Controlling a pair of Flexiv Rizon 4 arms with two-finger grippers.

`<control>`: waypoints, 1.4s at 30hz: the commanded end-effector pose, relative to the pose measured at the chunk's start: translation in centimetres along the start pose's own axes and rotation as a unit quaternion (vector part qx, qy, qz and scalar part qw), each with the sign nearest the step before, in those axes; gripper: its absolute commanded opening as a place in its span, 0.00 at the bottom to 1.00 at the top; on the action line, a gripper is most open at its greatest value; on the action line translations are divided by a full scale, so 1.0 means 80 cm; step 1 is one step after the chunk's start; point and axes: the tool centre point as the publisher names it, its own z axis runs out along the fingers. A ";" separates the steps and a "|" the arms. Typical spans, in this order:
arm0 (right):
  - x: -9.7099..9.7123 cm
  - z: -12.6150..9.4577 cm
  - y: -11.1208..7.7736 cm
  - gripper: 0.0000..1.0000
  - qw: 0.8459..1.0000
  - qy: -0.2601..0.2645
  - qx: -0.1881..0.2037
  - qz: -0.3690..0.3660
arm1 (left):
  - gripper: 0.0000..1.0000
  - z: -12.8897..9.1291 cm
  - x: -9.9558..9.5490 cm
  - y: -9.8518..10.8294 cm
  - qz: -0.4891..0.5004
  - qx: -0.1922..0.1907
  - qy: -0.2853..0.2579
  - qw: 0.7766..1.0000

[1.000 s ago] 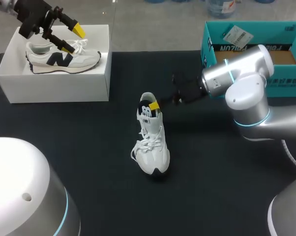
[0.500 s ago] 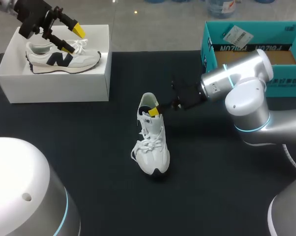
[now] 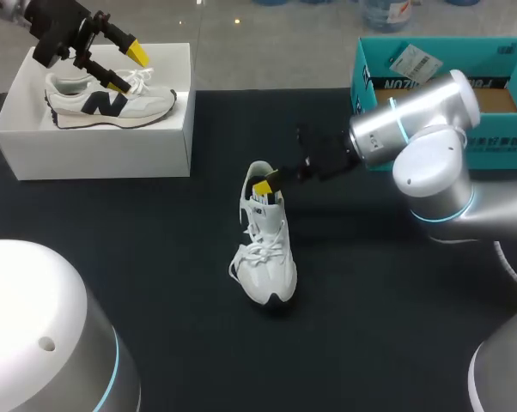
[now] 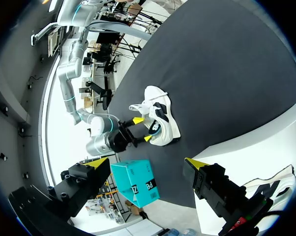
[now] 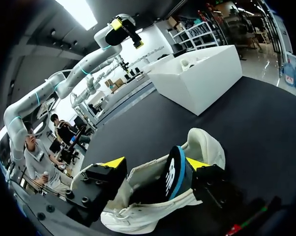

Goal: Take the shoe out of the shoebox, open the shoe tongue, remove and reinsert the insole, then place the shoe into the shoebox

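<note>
The shoe [image 3: 265, 236] stands out of its box on the black table [image 3: 370, 300], a little left of the middle of the head view, toe toward the lower edge and heel toward the upper edge. Its laces lie loose and the mouth is wide, I think so that the insole can pass. In the right wrist view a black insole [image 5: 176, 173] stands on its edge inside the mouth, half out of the shoe.

The right gripper [image 5: 155, 162] comes from the right side and is at the heel opening. Its fingers are spread wide, one at each side of the mouth. The insole leans near one finger and is not pinched from both sides, so I judge that this claw holds nothing. This low, sideways approach probably suits taking the insole by its edge.

The left gripper [image 3: 125, 67] hangs in the upper left, above the white shoebox [image 3: 168, 137], also spread and empty, probably kept out of the way. A second shoe [image 3: 108, 100] lies in this box. A teal box [image 3: 499, 142] is at the upper right.
</note>
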 end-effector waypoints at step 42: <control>-0.001 0.015 0.001 1.00 0.999 -0.007 0.051 0.005 | 1.00 -0.001 0.001 0.000 0.001 0.001 0.001 1.000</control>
